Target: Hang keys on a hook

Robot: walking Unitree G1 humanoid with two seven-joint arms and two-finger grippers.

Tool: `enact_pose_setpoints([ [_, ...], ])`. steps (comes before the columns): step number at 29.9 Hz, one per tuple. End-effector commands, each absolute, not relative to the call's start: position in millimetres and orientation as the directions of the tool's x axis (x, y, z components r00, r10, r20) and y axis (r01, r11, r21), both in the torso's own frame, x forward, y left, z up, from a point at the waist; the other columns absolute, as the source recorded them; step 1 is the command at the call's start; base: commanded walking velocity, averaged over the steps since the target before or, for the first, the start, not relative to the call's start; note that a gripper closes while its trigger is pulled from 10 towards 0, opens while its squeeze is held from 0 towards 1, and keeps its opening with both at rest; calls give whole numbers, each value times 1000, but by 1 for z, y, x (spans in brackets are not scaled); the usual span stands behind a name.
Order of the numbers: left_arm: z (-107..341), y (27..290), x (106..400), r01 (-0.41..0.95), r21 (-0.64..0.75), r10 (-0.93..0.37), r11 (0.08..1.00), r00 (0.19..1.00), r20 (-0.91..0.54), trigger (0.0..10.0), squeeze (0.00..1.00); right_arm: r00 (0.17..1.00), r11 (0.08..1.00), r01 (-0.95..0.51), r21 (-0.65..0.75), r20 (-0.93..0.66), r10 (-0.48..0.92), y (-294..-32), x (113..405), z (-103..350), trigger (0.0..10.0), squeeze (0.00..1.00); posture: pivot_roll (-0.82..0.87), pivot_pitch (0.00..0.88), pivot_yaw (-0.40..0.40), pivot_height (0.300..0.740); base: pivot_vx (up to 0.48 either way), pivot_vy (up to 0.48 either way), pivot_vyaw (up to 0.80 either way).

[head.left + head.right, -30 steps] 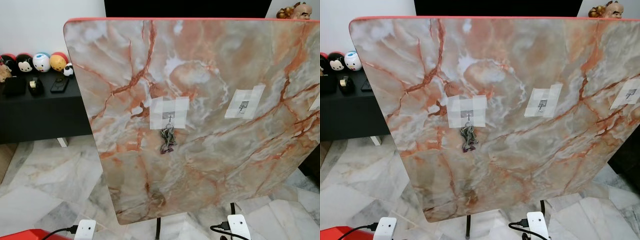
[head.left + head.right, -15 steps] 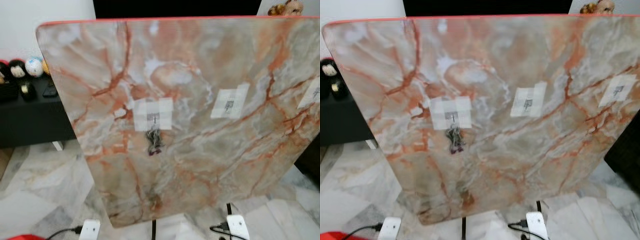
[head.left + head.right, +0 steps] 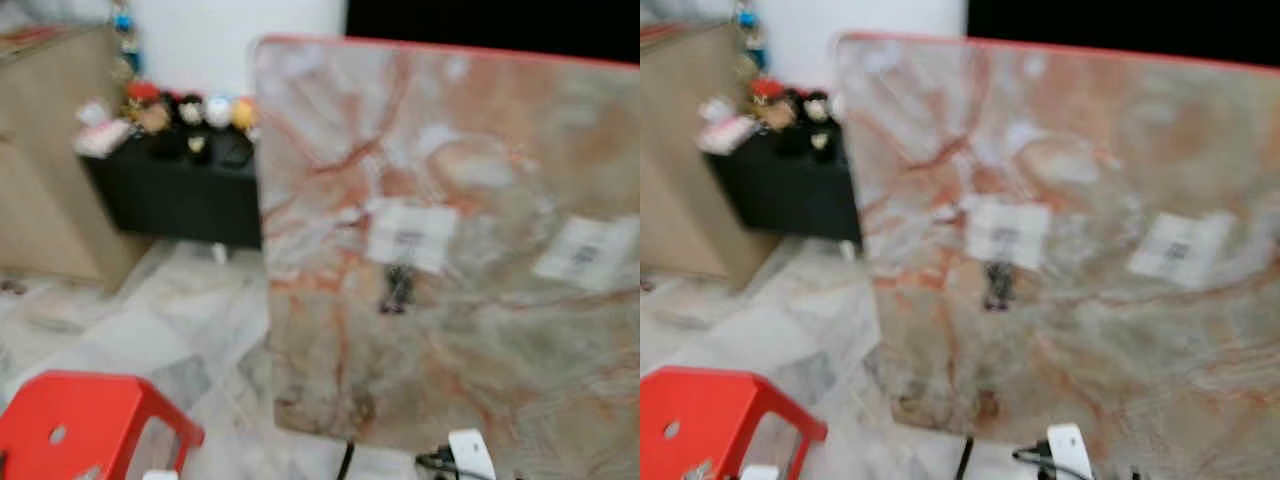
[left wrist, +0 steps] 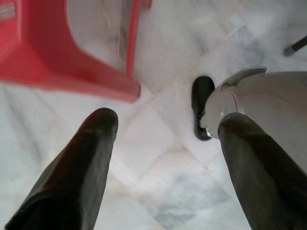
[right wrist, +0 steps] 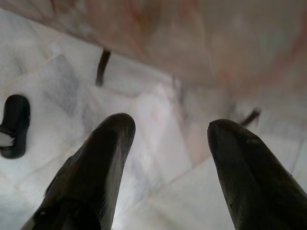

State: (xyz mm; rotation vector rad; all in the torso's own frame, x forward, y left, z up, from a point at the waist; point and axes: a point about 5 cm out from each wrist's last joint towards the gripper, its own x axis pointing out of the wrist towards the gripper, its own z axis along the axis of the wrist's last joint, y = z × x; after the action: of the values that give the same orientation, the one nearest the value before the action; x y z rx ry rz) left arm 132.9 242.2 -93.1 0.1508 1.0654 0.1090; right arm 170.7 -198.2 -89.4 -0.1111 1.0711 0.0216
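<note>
A large upright slab of peach and grey marble-patterned board [image 3: 470, 250], red-edged along the top, is seen blurred across the head views, propped on thin dark legs above a pale marble-tiled floor [image 3: 130, 320]. A low black cabinet [image 3: 170, 195] carrying a row of small round toy figures [image 3: 185, 110] is seen against the white wall on the robot's left, and a red plastic stool [image 3: 75, 420] is seen low on the left. On the board, a white taped patch holding a small hook [image 3: 412, 236] is seen, with a dark bunch of keys [image 3: 398, 290] hanging straight down from it, its long axis vertical; a second taped patch [image 3: 585, 252] is seen further right (nothing appears to hang from it). The keys still to be hung are judged to be on the red stool, so the task does not look complete. Both grippers are pointed down at the floor, well below and apart from the hanging keys. The left gripper [image 4: 165, 129] is seen spread wide and empty beside the stool, and the right gripper [image 5: 170, 132] is likewise spread wide and empty near the board's legs, the nearer of the two.
</note>
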Motion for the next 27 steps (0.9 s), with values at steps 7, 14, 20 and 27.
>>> enact_pose_setpoints([
  [7, -93, 238, 135, -21, 166, 155, 986, 489, -858, 10000, 0, 465, 994, -62, -85, -884, -47, -201, 168, -90, 10000, 0, 88, 0, -92, 740, 0, 0, 800],
  [14, -94, 237, 135, -14, 166, 152, 986, 488, -860, 10000, 0, 461, 994, -58, -90, -886, -53, -202, 168, -90, 10000, 0, 86, 0, -97, 740, 0, 0, 768],
  [20, -93, 237, 136, -17, 165, 152, 986, 491, -858, 10000, 0, 464, 996, -32, -86, -884, -61, -202, 168, -90, 10000, 0, 86, 0, -97, 740, 0, 0, 104],
  [27, -93, 238, 137, -41, 156, 156, 987, 491, -857, 10000, 0, 469, 997, -8, -83, -881, -70, -202, 168, -90, 10000, 0, 87, 0, -94, 740, 0, 0, 0],
])
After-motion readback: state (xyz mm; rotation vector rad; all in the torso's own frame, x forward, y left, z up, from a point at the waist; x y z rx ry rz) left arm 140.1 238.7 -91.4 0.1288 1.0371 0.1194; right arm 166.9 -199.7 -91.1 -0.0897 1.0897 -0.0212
